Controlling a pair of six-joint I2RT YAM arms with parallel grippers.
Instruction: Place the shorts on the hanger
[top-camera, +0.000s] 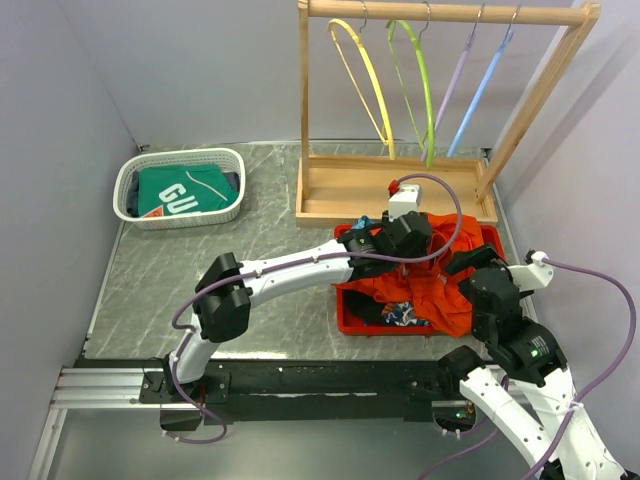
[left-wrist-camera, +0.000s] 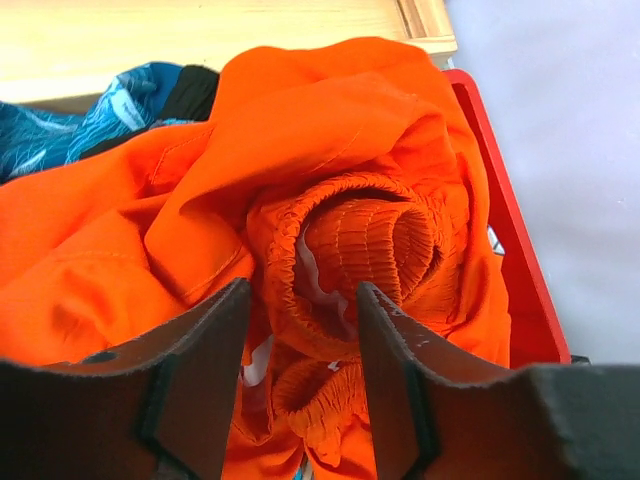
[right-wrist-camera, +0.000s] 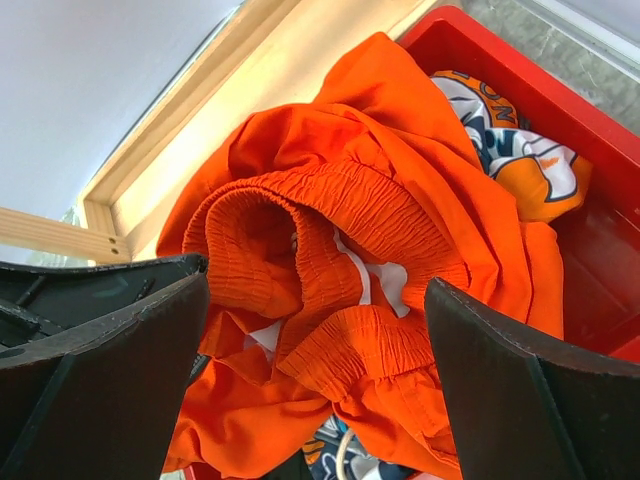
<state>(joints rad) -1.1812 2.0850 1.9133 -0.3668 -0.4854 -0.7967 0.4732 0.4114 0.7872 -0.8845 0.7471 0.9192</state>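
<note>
Grey marbled table (top-camera: 250, 300), pale walls (top-camera: 60, 100) around it. The right gripper (right-wrist-camera: 315, 400), its arm rising from the near right corner and bent over the red tray (top-camera: 350, 312), was spread wide above the shorts (right-wrist-camera: 380, 200) and held nothing. The left gripper (left-wrist-camera: 300, 380), on an arm stretched low across the table, stood partly parted with the gathered waistband (left-wrist-camera: 350, 230) between its fingers (left-wrist-camera: 200, 370) (no firm pinch visible). The shorts lay heaped in the tray. Beyond, the yellow hanger (top-camera: 372, 78) hung on the wooden rack (top-camera: 400, 195).
</note>
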